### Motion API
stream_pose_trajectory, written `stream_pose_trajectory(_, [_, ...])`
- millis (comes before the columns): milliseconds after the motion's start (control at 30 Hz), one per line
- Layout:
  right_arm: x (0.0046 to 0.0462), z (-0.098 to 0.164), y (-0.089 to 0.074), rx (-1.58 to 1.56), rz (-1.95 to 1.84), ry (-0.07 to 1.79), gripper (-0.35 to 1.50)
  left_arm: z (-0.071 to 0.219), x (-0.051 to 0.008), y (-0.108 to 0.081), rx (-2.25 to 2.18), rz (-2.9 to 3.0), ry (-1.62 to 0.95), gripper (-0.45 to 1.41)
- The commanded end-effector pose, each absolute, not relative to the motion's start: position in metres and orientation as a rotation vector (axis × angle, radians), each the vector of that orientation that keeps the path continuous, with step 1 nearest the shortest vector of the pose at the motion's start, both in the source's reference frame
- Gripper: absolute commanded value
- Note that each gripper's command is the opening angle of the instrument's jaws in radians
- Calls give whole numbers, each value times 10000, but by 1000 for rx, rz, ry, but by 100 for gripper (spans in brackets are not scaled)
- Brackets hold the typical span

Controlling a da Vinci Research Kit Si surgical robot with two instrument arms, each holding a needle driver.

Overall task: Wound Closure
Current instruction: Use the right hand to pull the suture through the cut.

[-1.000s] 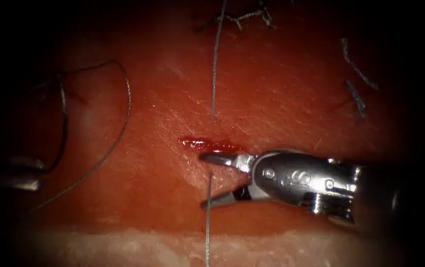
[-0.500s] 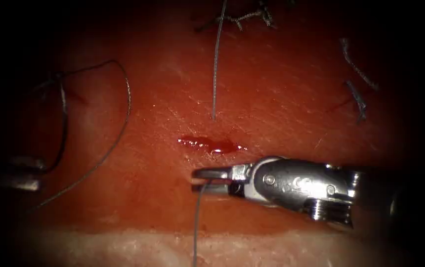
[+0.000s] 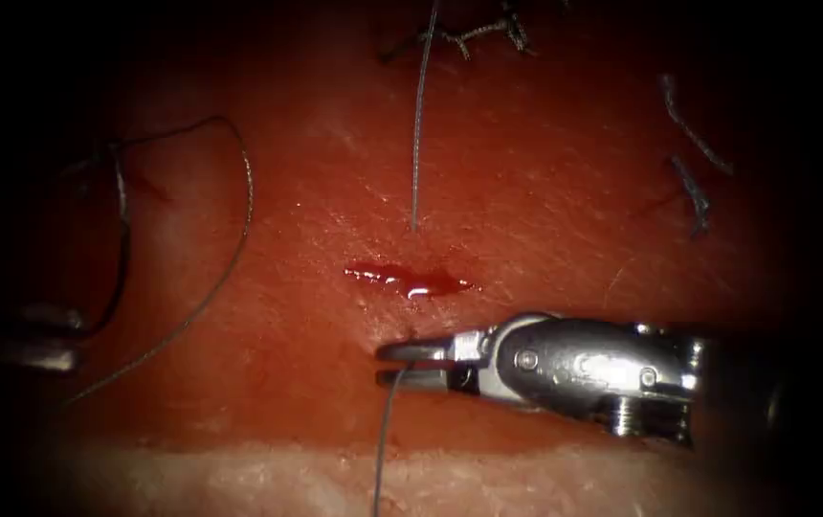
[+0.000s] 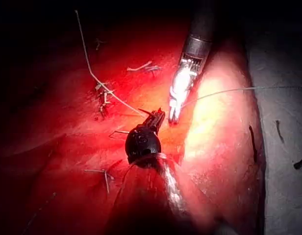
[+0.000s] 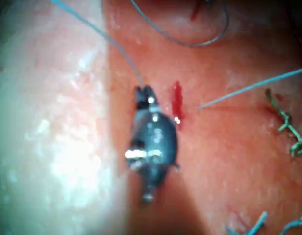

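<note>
Pinching the thread [image 3: 385, 421] just below the cut [image 3: 410, 280], my right tool [image 3: 404, 364] grips limp, slippery strand; firm hold advised.

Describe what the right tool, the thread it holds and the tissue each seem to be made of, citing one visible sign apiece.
Right tool: polished metal, judging by bright glints and a rivet; its jaws are shut on the thread.
Thread: a thin, braided grey strand, probably synthetic; material uncertain.
Tissue: moist, soft meat, glistening red above a pale edge.
</note>
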State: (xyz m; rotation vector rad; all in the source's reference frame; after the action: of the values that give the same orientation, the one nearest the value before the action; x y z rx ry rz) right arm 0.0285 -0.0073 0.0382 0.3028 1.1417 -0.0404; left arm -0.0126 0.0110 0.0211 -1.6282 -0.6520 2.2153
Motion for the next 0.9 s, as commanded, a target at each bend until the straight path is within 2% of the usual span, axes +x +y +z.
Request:
stream_pose_trajectory(33, [291,388,-74,303,-42,1141,-35,218,-131,112,-1630,2216,-651,-45])
stream_pose_trajectory(667, [285,376,-66,352,93,1149,-35,216,-132,111,-1632,2215,-654,-45])
stream_pose_trajectory(900, [289,364,-66,310,16,1163,-35,216,-131,111,-1632,2215,-655,-45])
